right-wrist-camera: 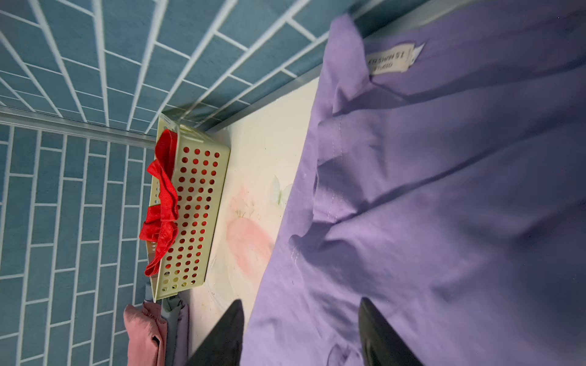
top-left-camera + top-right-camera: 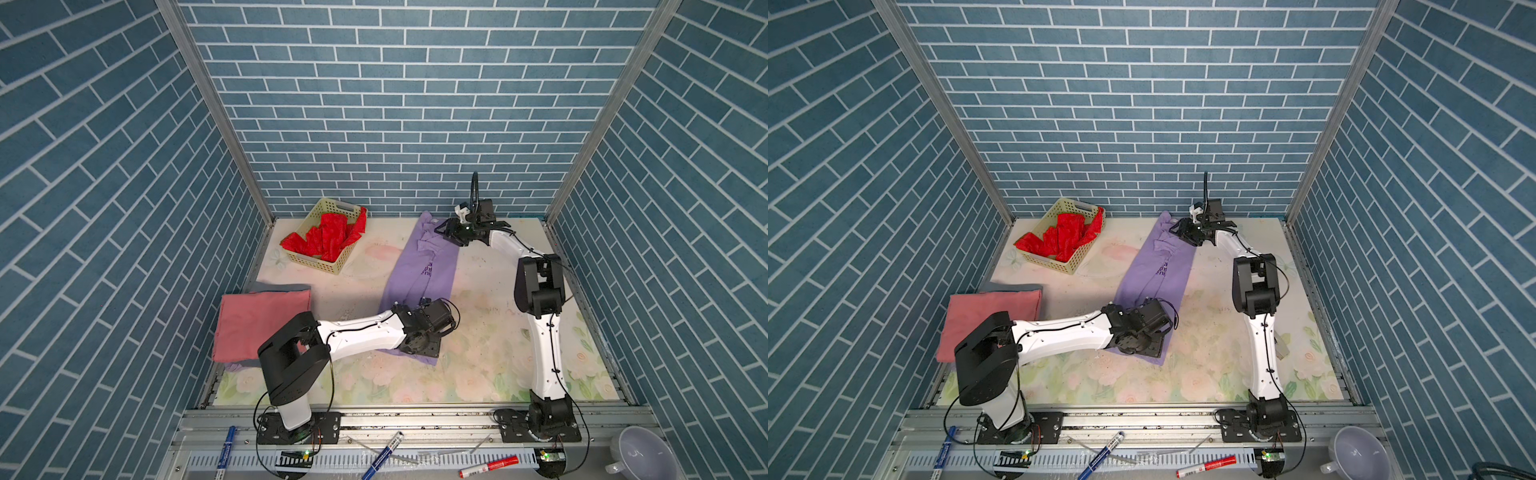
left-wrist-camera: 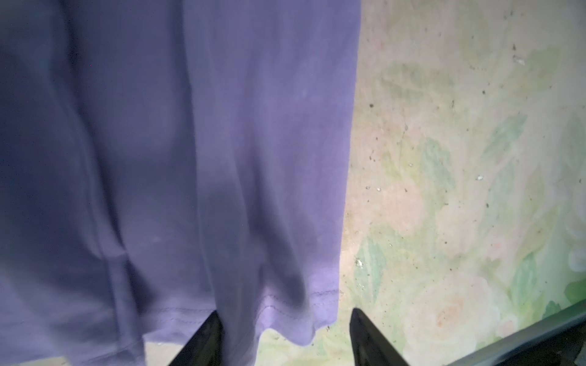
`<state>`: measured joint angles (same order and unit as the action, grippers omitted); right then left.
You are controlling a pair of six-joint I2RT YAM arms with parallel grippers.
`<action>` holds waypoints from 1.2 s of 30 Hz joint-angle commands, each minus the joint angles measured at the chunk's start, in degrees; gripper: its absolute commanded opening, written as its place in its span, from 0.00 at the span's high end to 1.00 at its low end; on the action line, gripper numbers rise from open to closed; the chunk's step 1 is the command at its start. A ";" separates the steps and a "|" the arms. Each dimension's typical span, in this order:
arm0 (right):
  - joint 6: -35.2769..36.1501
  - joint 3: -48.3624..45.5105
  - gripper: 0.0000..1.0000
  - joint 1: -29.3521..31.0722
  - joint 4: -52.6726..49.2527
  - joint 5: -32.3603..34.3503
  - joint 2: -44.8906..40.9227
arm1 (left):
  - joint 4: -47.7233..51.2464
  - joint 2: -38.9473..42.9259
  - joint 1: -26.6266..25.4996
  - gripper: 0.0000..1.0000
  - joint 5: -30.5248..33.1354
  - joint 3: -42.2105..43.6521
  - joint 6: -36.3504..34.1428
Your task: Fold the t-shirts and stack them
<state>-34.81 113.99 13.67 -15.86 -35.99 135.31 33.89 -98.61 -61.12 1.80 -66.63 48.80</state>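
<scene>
Much bare table (image 2: 482, 332) right of lilac t-shirt (image 2: 409, 274).

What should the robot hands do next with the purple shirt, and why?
Probably close both grippers on the purple t-shirt. The left gripper stands open over its hem, the right gripper open over the collar end, and the shirt lies in a long strip that seems to need a crosswise fold.
</scene>
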 commanded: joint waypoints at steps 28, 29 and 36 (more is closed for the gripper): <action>-4.71 16.83 0.44 2.83 -3.43 7.47 18.06 | -14.29 1.57 15.80 0.34 -11.31 15.77 -4.77; -4.82 18.29 0.44 3.10 -3.67 7.14 19.12 | -14.51 1.58 15.46 0.34 -11.65 16.27 -4.40; -6.65 25.41 0.44 3.99 -2.92 6.05 24.60 | -22.80 -0.70 7.53 0.35 -16.55 19.66 2.45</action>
<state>-39.09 137.36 16.93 -16.67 -29.28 156.14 13.13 -94.94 -48.93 -7.35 -50.04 46.68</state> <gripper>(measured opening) 0.562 0.654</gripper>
